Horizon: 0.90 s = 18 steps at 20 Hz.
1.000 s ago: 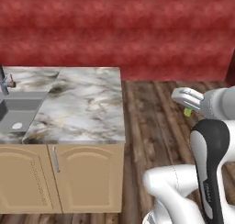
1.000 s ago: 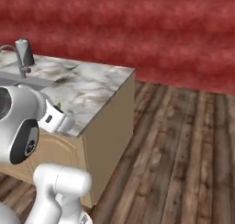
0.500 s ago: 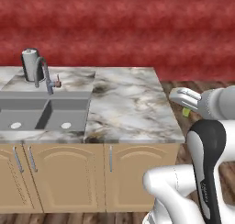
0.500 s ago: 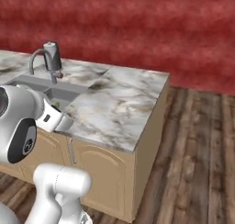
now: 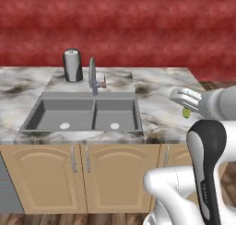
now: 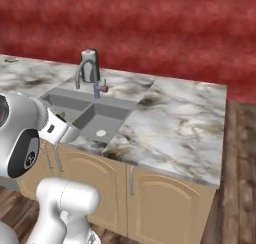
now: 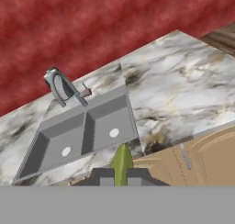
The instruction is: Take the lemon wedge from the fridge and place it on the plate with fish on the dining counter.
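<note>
The claw is closed on the wedge, which is pinched between the two dark fingertips and projects upward from them in the hand view. In the left base view the wedge is seen as a small yellow-green spot under the pale fingers of the claw, held in the air at the right end of the tabletop. In the right base view a small green speck at the claw is taken to be the same wedge, though it is too small to be confirmed.

The marbled tabletop carries a double sink, a tap and a dark canister behind it. Tan cabinet doors stand below. No plate is visible on this stretch of tabletop.

The task is judged to be in its carrying stage: the wedge is held, and placement is not yet done.

Handling notes, given as judgement:
- The wedge is expected to be very light, so no load on the arm is anticipated.
- The flesh is likely soft and wet, and the rind smooth; slipping or rotation between the pads is possible during travel.
- The hold is best kept across the two flat cut faces near the thick rind end, as the thin edge would crush.
- Moderate grip force is advised. Excess pressure may squeeze the wedge out of the jaws.
- A low release over the plate is recommended, since so small a piece may bounce or roll.
</note>
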Available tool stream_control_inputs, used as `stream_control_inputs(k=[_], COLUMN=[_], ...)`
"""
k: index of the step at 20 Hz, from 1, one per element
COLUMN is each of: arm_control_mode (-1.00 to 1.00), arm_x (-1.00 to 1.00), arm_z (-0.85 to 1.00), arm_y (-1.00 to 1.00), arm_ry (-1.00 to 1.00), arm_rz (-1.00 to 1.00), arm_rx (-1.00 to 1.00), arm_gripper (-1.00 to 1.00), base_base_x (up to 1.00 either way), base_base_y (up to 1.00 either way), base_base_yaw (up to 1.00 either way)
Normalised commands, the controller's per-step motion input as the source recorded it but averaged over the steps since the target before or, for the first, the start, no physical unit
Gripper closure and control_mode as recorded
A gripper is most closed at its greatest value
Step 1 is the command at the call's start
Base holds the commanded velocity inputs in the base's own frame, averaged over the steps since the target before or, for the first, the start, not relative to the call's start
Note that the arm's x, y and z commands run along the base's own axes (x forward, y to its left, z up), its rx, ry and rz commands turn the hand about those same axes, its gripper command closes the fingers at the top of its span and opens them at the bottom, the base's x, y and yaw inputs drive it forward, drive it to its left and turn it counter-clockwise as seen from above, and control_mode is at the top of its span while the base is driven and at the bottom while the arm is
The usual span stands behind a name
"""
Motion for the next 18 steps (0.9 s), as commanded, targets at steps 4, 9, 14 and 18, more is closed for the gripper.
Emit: stream_control_inputs(k=[4, 9, 14, 18], arm_control_mode=[1.00, 1.00, 1.00, 1.00], arm_x=[0.00, 0.00, 0.00, 0.00], arm_z=[0.00, 0.00, 0.00, 0.00], arm_y=[0.00, 0.00, 0.00, 0.00], arm_ry=[0.00, 0.00, 0.00, 0.00], arm_rz=[0.00, 0.00, 0.00, 0.00], arm_rx=[0.00, 0.00, 0.00, 0.00], arm_gripper=[1.00, 1.00, 1.00, 1.00], base_base_x=[0.00, 0.00, 0.00, 0.00], base_base_y=[1.00, 1.00, 1.00, 1.00], base_base_yaw=[0.00, 0.00, 0.00, 0.00])
